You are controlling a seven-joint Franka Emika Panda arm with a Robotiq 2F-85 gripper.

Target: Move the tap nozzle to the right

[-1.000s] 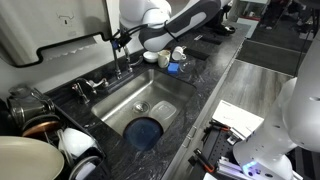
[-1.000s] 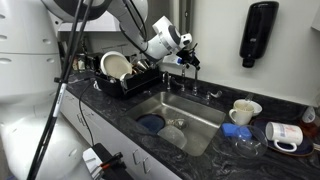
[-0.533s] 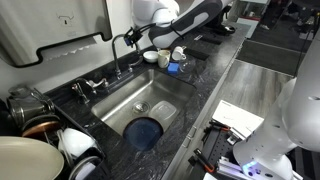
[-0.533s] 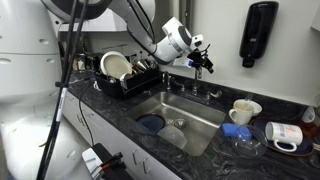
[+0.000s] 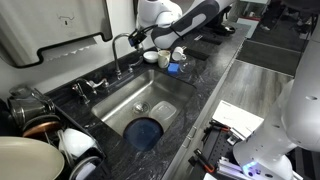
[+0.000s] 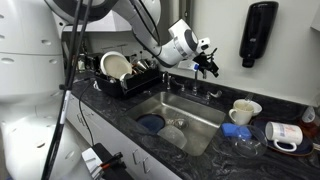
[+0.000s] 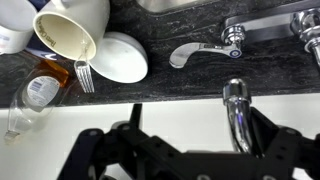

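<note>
Nozzle (image 5: 122,42) sits upper centre in an exterior view, behind the sink (image 5: 165,100), arch up, tip down. 1 s ago the arch looked narrow and its tip hung over the back of the basin. Now it spreads toward the upper right of the frame, with the tip heading for the cups (image 5: 177,55). Seen from the opposite side in an exterior view, the nozzle (image 6: 200,72) has also gone rightward in frame, while its base looks fixed. Gripper (image 5: 141,38) went with it in both exterior views. It moved in 2 shifts, the 2nd smaller than the 1st, and now sits at the top of the arch (image 6: 210,64). In the wrist view the nozzle (image 7: 236,115) rises right of centre between the 2 dark fingers of the gripper (image 7: 195,138), just beside the right-of-frame one; contact can't be told. The jaws stand wide and are not clamped on the chrome, so this reads as a push, not a grasp. Lever (image 7: 200,50) lies upper right on the counter, apart from the fingers. Judgement: the swing to the right is well underway, maybe near its end since motion is tapering. With only a side push, the round shiny tube could slip off the finger if the arc goes on.
</note>
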